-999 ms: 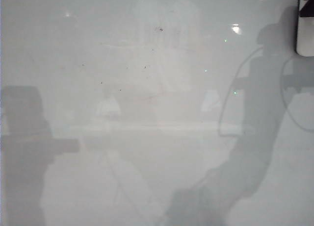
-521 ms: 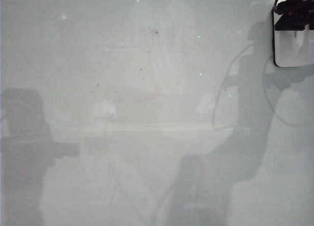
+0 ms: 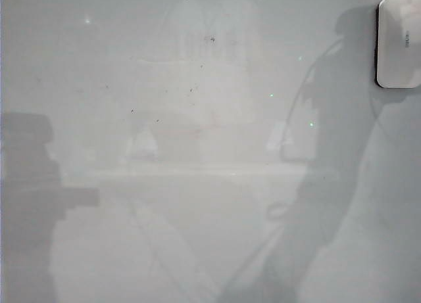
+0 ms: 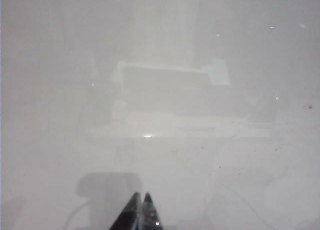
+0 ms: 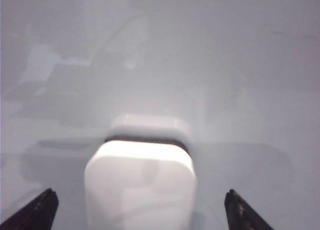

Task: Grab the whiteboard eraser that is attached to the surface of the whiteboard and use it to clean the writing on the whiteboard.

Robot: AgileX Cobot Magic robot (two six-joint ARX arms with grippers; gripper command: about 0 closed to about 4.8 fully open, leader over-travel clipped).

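The right gripper (image 5: 137,210) stands spread wide, its 2 dark fingertips (image 5: 37,210) at either side of the wrist view with nothing pinched. Between them — clear of both tips — sits the whiteboard eraser (image 5: 140,182), a white rounded block lying flat against the whiteboard (image 5: 250,65); a dark felt strip shows along the eraser's far edge, and beyond that its pale reflection in the glossy board. In the exterior view the eraser (image 3: 398,45) sits at the upper right corner, and the arm itself is out of sight there apart from a dark sliver above the eraser.

The left gripper (image 4: 140,215) has its 2 dark tips pressed together, holding nothing, pointed at a bare stretch of board well apart from the eraser. Past it lie only grey reflections and a few dark specks (image 3: 212,39) — no red writing can be made out.
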